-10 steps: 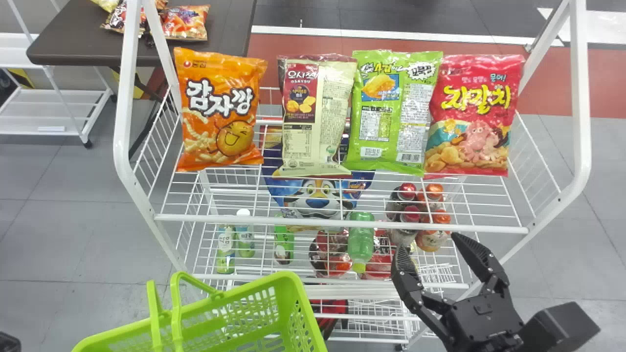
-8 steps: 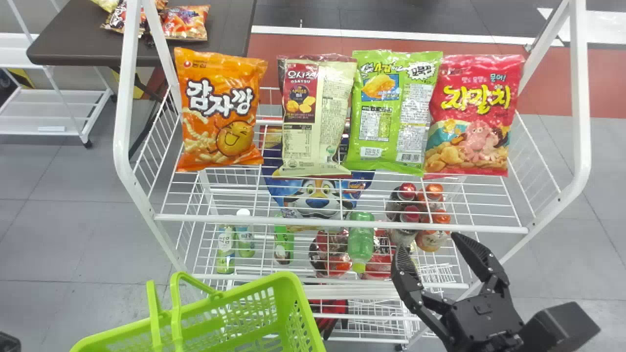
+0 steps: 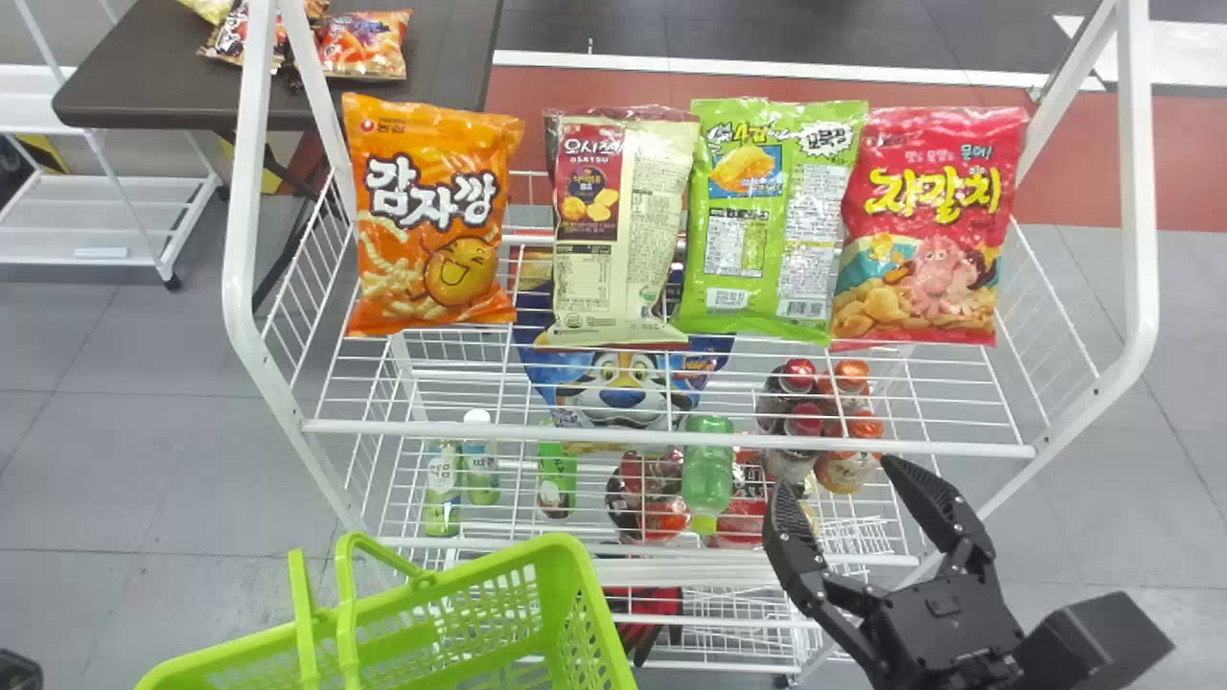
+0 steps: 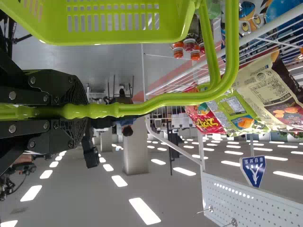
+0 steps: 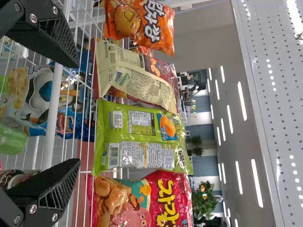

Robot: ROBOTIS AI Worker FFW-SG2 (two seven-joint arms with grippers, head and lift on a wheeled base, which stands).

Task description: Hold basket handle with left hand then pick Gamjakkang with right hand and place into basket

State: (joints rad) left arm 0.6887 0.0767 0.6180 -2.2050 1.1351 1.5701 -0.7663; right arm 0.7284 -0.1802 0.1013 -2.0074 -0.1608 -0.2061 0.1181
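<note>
The left gripper (image 4: 78, 112) has its jaws closed around the light-green moulded plastic handle (image 4: 180, 98) of the light-green, slotted plastic basket (image 3: 479, 613). The right gripper (image 3: 839, 476) stands low before the right part of the white wire rack (image 3: 911, 446), its black ridged jaws spread wide with nothing between them.

At the far left, a dark, flat worktop (image 3: 153, 86) carries several small snack packets (image 3: 362, 43), overlapping too much to count surely. On the rack's top shelf, four upright pillow-shaped bags face out: the orange Gamjakkang bag (image 3: 431, 216) at the left end, apart from its neighbour; the cream and maroon bag (image 3: 613, 240); the bright green bag (image 3: 767, 220); and the glossy red bag (image 3: 925, 230). Lower down are two small green-and-white bottles (image 3: 443, 489), one blue bag with a tiger's face (image 3: 623, 383), one green bottle (image 3: 707, 470) and four bottles with red or orange caps (image 3: 851, 465).

The left wrist view adds one blue sign shaped like a shield; the right wrist view adds a leafy green plant (image 5: 206, 201) beyond the bags.
</note>
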